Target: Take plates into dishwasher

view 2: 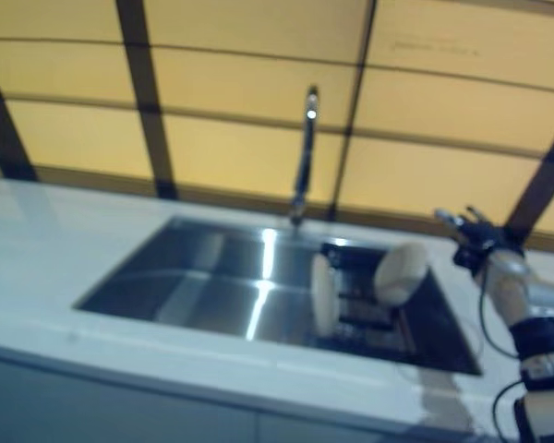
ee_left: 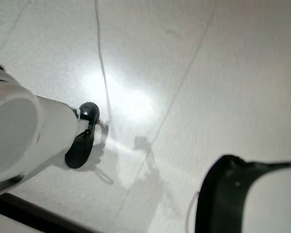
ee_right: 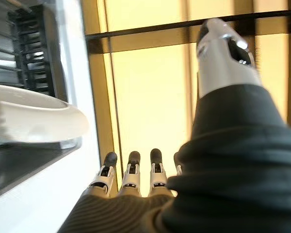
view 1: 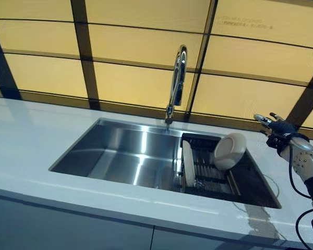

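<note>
A black rack [view 1: 214, 172] fills the right part of a steel sink [view 1: 120, 151]. One white plate [view 1: 188, 164] stands on edge at the rack's left side. A second white plate [view 1: 230, 151] leans tilted against the rack's far right; its rim also shows in the right wrist view [ee_right: 34, 121]. My right hand [view 1: 275, 125] hovers over the counter just right of the sink, open, fingers [ee_right: 131, 170] straight, clear of the tilted plate. My left hand [ee_left: 29, 136] appears only in its wrist view, over a pale floor, relaxed and holding nothing. No dishwasher is in view.
A tall chrome tap [view 1: 176, 83] rises behind the sink's middle. A white counter [view 1: 26, 140] surrounds the sink, wide on the left and narrow on the right. Yellow panels with dark frames [view 1: 135, 52] form the wall behind.
</note>
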Available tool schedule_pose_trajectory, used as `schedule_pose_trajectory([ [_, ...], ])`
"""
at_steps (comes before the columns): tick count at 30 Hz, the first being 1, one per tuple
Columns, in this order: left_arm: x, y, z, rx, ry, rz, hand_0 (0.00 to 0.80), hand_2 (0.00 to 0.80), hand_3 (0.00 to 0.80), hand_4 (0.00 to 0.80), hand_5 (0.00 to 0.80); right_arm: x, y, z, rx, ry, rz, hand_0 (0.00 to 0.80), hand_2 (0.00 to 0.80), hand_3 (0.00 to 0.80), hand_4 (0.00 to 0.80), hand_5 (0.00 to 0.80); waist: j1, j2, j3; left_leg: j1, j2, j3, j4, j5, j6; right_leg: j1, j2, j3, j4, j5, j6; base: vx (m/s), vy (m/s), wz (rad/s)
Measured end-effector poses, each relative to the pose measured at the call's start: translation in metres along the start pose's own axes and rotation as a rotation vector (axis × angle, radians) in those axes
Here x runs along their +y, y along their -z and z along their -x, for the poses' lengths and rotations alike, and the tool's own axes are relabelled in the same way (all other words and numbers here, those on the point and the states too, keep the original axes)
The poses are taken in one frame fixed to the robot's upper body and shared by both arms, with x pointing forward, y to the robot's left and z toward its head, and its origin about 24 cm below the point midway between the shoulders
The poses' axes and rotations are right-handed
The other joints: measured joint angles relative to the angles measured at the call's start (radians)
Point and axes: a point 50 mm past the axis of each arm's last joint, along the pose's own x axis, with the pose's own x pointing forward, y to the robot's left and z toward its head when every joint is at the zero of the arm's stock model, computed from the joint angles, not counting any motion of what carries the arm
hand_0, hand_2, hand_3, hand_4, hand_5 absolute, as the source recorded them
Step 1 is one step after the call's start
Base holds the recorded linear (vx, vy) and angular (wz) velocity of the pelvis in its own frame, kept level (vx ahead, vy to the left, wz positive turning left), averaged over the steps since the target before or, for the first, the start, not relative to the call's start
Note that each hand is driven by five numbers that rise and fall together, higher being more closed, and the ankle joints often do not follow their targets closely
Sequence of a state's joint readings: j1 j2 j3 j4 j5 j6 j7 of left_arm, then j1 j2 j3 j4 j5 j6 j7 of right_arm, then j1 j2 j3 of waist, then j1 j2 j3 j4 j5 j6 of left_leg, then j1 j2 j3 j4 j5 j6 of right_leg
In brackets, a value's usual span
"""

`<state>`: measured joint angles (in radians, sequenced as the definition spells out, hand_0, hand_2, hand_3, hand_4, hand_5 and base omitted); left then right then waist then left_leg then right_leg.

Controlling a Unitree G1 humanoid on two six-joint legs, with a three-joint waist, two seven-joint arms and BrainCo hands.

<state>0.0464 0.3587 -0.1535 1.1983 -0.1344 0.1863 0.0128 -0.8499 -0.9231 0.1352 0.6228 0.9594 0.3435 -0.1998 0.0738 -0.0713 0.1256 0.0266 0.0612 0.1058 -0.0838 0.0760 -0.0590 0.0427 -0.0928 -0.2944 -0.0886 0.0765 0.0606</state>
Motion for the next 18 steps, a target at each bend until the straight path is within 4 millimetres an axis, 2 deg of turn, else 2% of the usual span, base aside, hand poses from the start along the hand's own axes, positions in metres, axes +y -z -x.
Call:
schedule_pose_trajectory([
  [5, 0.004, -0.007, 0.000, -0.023, -0.003, -0.008, 0.000, 0.000, 0.000, 0.000, 0.000, 0.001, -0.004, -0.004, 0.012, 0.035, 0.036, 0.000, 0.000, 0.000, 0.000, 0.000, 0.026, 0.002, 0.050, -0.030, -0.001, -0.010, 0.001, 0.008, -0.001, -0.022, 0.001, -0.012, 0.003, 0.004, -0.004, -0.045, -0.034, 0.08],
  [11, 0.006, -0.021, 0.002, -0.085, -0.002, -0.001, 0.000, 0.000, 0.000, 0.000, 0.000, 0.007, -0.027, -0.006, -0.044, 0.057, 0.084, 0.000, 0.000, 0.000, 0.000, 0.000, 0.031, 0.003, 0.119, -0.065, -0.006, -0.027, 0.001, 0.017, 0.000, -0.049, -0.001, -0.024, 0.003, 0.009, -0.008, -0.017, -0.012, 0.08],
  [18, 0.008, -0.041, 0.004, -0.160, -0.002, 0.019, 0.000, 0.000, 0.000, 0.000, 0.000, -0.011, -0.050, -0.003, -0.084, 0.143, 0.136, 0.000, 0.000, 0.000, 0.000, 0.000, 0.051, 0.010, 0.175, -0.082, -0.008, -0.031, 0.001, 0.018, 0.001, -0.062, -0.004, -0.031, 0.003, 0.009, -0.008, 0.002, -0.006, 0.02],
])
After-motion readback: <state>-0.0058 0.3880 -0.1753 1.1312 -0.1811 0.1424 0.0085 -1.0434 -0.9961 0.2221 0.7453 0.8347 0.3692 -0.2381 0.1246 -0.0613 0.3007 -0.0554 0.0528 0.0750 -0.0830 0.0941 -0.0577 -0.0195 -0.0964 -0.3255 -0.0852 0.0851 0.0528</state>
